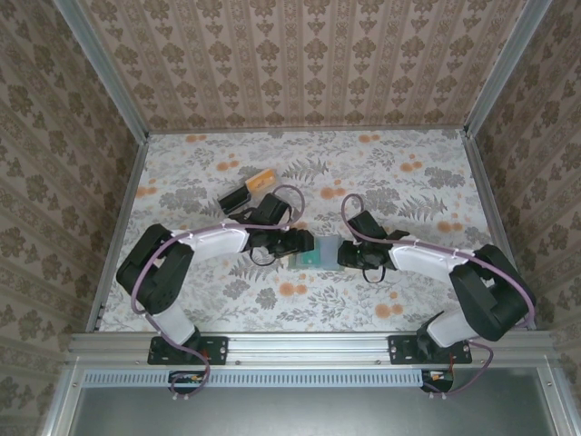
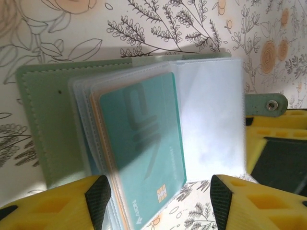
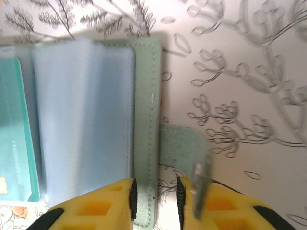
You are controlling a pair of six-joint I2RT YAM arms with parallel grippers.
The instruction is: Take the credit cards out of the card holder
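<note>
The card holder (image 1: 320, 251) lies open on the floral table between both arms, its grey-green cover (image 2: 43, 120) under clear sleeves (image 2: 211, 120). A teal credit card (image 2: 144, 143) sticks partway out of a sleeve towards my left gripper (image 2: 160, 196). The tan edge of another card (image 2: 96, 139) shows behind it. That gripper (image 1: 295, 247) is open wide, the card's chip end lying between its fingers, close to the left one. My right gripper (image 3: 154, 201) straddles the cover's right edge (image 3: 146, 96) with its jaws narrowly open and a gap at the right pad.
The holder's strap (image 3: 184, 148) sticks up off the table at its snap end, in front of my right gripper's right finger. A black-and-orange block (image 1: 247, 191) rests behind the left arm. Patterned walls and a metal frame (image 1: 123, 209) close in the table.
</note>
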